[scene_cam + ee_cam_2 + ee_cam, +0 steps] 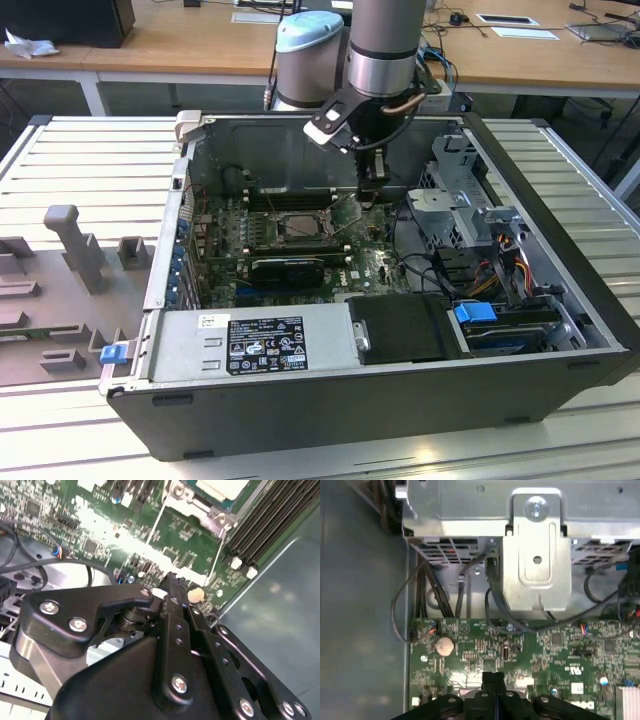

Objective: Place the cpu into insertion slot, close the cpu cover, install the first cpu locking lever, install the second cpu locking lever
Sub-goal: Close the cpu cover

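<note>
Hovering beside the slot (298, 226), the tool (373, 195), pinched together and empty, seems at a lever step demanding fine aim.

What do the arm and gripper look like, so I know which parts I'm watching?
The arm is a silvery-grey tube with a pale blue joint cap beside it. A copper-coloured cable loops at the wrist, next to a white-and-black bracket. The gripper is matte black: slim bar linkages pinned with silver screws, narrowing towards the tip.
</note>
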